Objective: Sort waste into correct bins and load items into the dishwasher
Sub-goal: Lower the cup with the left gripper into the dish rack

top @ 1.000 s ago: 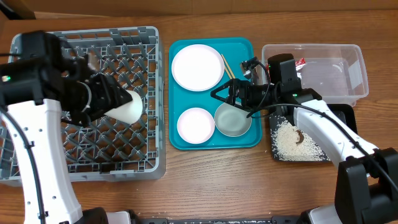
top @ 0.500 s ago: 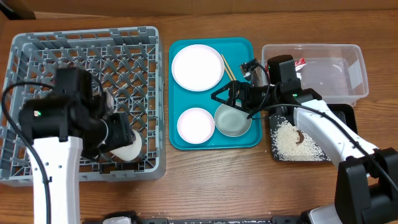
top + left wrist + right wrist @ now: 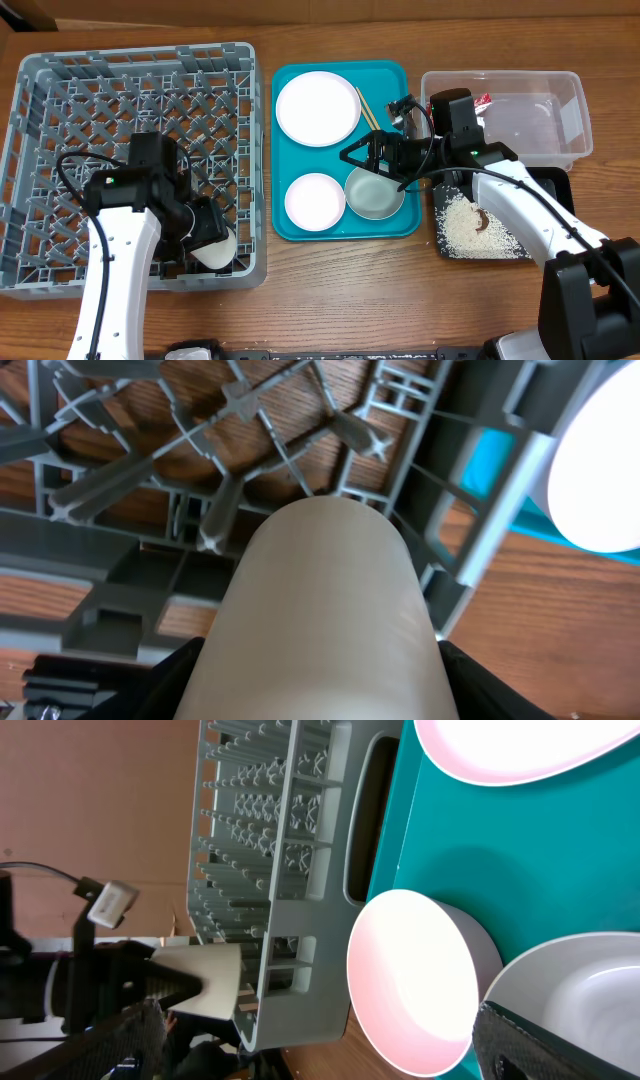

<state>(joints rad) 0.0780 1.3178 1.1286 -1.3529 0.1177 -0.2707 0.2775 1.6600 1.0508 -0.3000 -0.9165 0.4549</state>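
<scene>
My left gripper is shut on the small white cup, low over the front right corner of the grey dish rack. In the left wrist view the cup fills the space between the black fingers, above the rack's pegs. My right gripper is open and empty above the teal tray, over a bowl. A second white bowl, the white plate and the chopsticks lie on that tray. The right wrist view shows a bowl ahead of the open gripper.
The teal tray sits in the middle. The clear tub at the back right holds the red-and-white wrapper. The black tray in front of it holds rice with a brown bit. I cannot make out the tissue.
My left arm has carried the cup from the rack's middle right to its front right corner and lower. The right arm has not moved.
</scene>
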